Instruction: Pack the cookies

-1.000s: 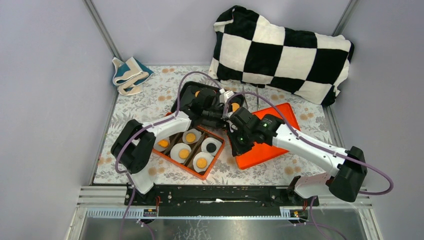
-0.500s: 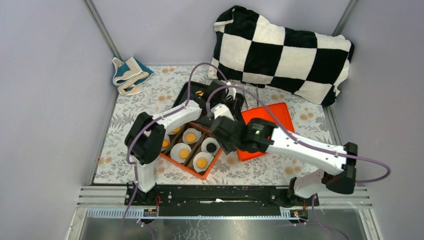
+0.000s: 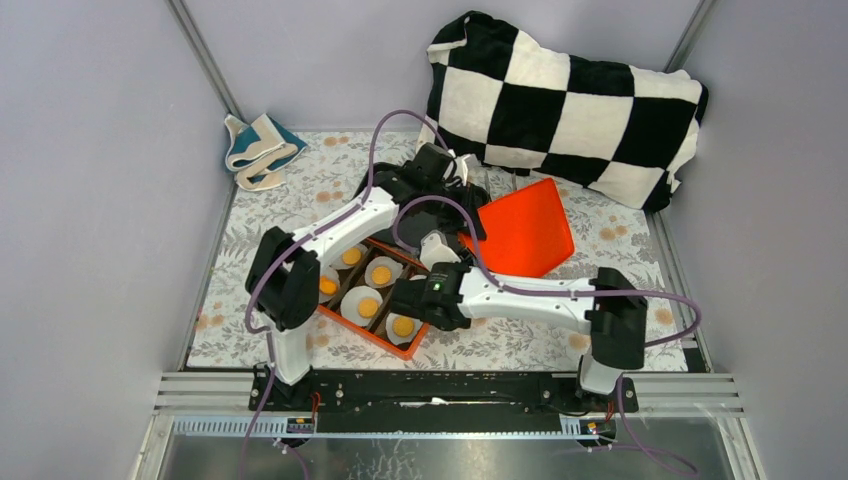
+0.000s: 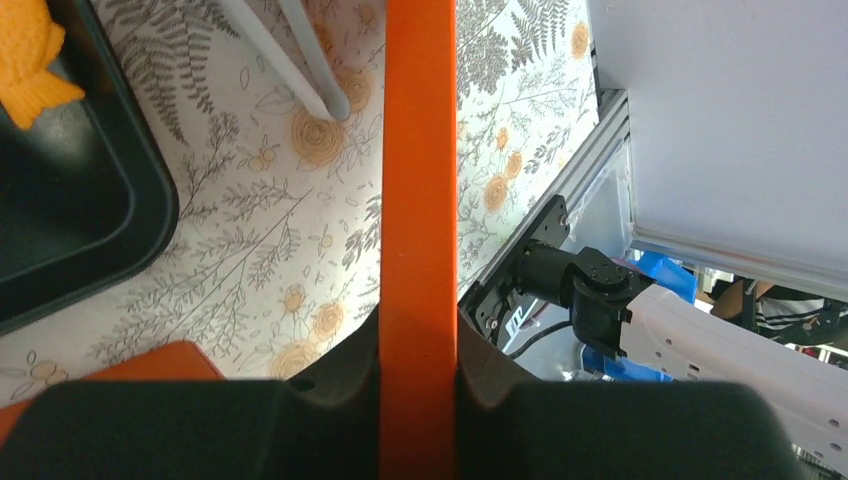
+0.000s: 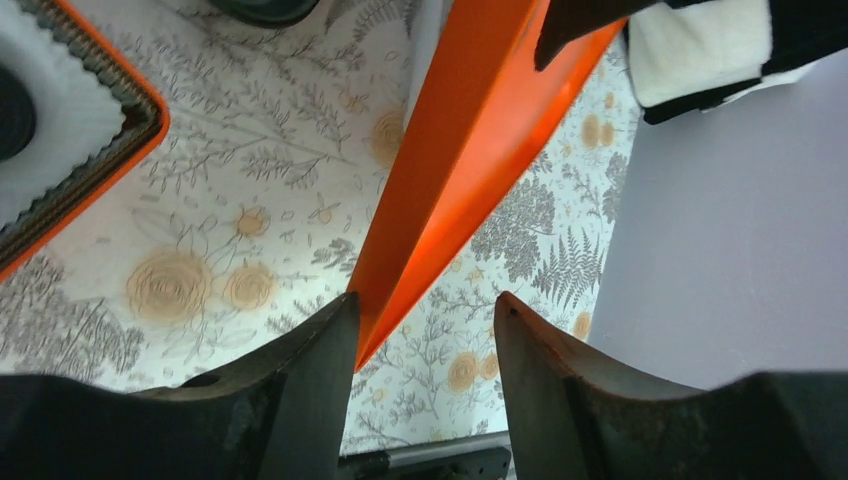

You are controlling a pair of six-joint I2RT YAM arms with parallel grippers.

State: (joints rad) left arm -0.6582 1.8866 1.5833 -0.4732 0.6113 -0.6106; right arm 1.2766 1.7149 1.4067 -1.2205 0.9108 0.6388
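Note:
Several orange-yellow cookies (image 3: 368,305) sit in white liners in the orange compartment box (image 3: 345,322). A fish-shaped cookie (image 4: 25,60) lies in the black tray (image 4: 90,220). My left gripper (image 3: 466,208) is shut on the edge of the flat orange lid (image 3: 522,235) and holds it tilted up off the table. The left wrist view shows the lid (image 4: 418,150) clamped edge-on in that gripper (image 4: 418,330). My right gripper (image 3: 447,262) is open beside the box. In its wrist view the lid's corner (image 5: 470,130) hangs by the left finger of that gripper (image 5: 425,310), and I cannot tell if it touches.
A black-and-white checkered pillow (image 3: 560,100) lies across the back right. A folded cloth (image 3: 258,148) is at the back left. Metal tongs (image 4: 300,60) lie on the floral mat beside the black tray. The box's corner (image 5: 120,140) is left of the right gripper.
The left gripper has risen toward the back with the lid, tipping it up from flat. The right arm has folded back and its gripper has moved slightly toward the back beside the box.

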